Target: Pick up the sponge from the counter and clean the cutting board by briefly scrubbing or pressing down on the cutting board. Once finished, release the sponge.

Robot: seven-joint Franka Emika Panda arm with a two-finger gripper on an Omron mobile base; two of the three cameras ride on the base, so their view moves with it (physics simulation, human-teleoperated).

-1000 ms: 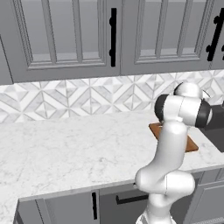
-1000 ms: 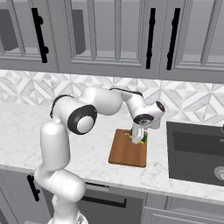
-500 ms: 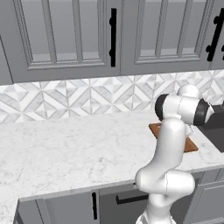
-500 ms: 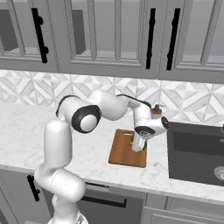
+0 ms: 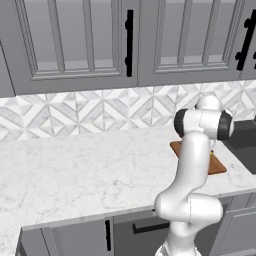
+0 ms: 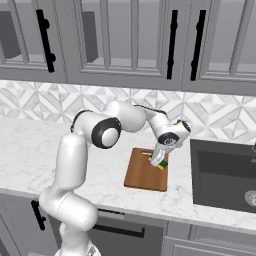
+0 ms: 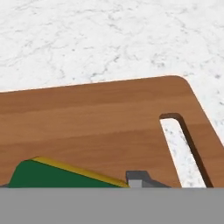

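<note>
Two-finger gripper [image 6: 159, 162] pinches the green-and-yellow sponge block [image 6: 162, 163] at the reddish-brown wooden cutting board's [image 6: 142, 175] 1 o'clock corner; press flat, scrub briefly

This is a home kitchen, rendered rather than filmed. Grey framed wall cabinets [image 5: 80, 42] with black bar handles [image 5: 129, 42] hang above a backsplash [image 5: 90, 110] of white and grey geometric tile. Below it runs a white marble-look countertop [image 5: 75, 175] over grey base cabinets [image 6: 125, 230] with dark pulls. A dark sink basin [image 6: 225, 175] is set into the slab, and a wooden cutting board [image 6: 142, 175] lies beside it.
</note>
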